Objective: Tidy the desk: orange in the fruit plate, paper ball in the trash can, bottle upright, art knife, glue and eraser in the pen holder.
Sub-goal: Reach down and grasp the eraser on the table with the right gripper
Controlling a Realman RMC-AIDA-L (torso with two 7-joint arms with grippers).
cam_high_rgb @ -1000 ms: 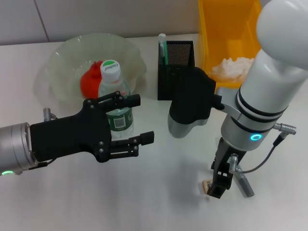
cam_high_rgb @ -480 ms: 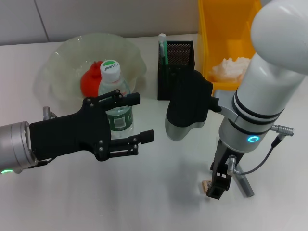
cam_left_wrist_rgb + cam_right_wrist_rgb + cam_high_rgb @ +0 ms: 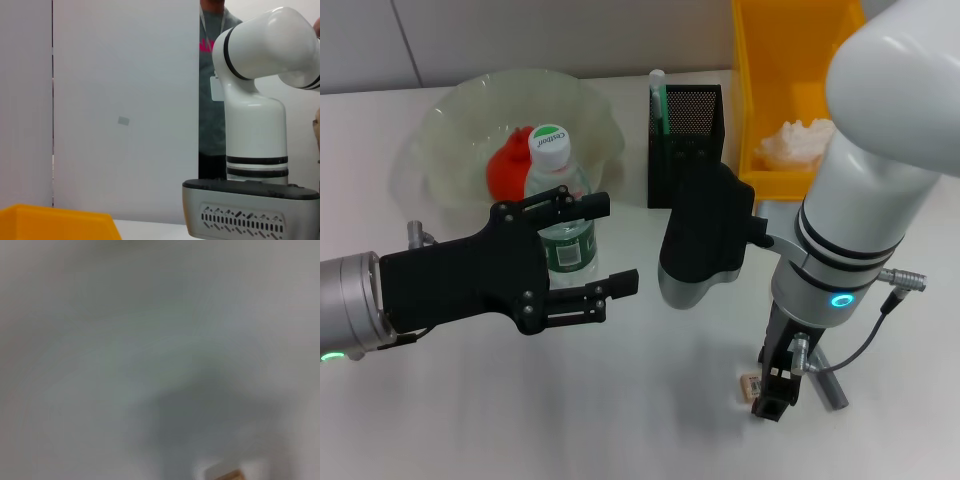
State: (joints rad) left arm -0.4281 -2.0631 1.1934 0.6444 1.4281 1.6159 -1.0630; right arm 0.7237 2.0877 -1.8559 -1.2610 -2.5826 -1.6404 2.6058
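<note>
Head view, orange in fruit plate, paper ball in trash can, left pincer spread empty, right pincer's state unclear.

Possibly "Cestbon" on the bottle cap

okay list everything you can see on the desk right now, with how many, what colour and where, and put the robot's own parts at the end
orange: one, red-orange, inside the fruit plate.
fruit plate: one, pale green glass, far left of the desk.
bottle: one, clear with green label, upright in front of the fruit plate.
pen holder: one, black mesh, far centre, a green-and-white stick standing in it.
trash can: one, yellow, far right.
paper ball: one, white, inside the trash can.
eraser: one, beige, near right, at the right end effector's tip.
left end effector: black, open, fingers in front of the bottle.
right end effector: black, pointing down at the eraser.
</note>
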